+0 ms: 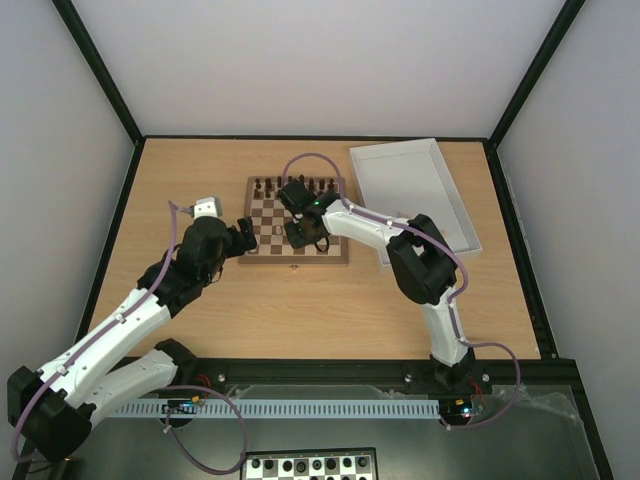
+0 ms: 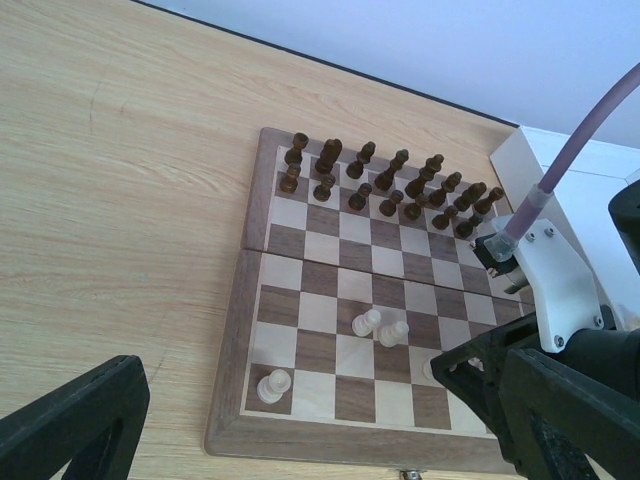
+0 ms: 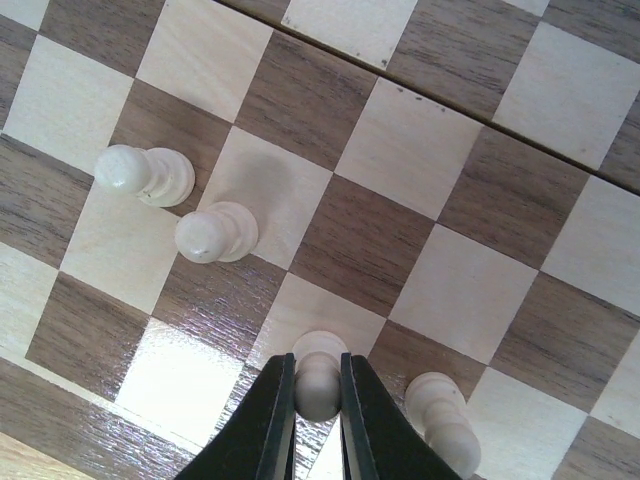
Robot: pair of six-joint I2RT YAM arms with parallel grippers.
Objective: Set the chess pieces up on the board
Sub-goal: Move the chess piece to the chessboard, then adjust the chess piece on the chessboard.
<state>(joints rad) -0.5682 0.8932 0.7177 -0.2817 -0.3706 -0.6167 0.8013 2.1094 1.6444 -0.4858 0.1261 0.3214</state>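
Cream chess pieces (image 3: 215, 232), five counted, sit on the board (image 2: 300, 215): two mid-board, one at its near-left corner, and one beside the pawn (image 3: 318, 352) clamped in the right gripper (image 3: 318, 375). The left gripper (image 1: 247, 236) gapes wide at the board's left edge. Around them are a wooden table (image 1: 320, 310), one white tray (image 1: 410, 185) and pale walls.

The square wooden brown-and-cream checkered board (image 1: 262, 215) lies on the light wooden counter (image 1: 180, 170), towards its far edge. A white rectangular tray (image 1: 415, 195) sits just right of the board. Dark brown chess pieces (image 2: 385, 185) fill the board's two far rows. Pale cream chess pieces (image 2: 380, 328) stand on its near half: two side by side mid-board, one in the near left corner, and one between the right fingers (image 3: 270, 420).
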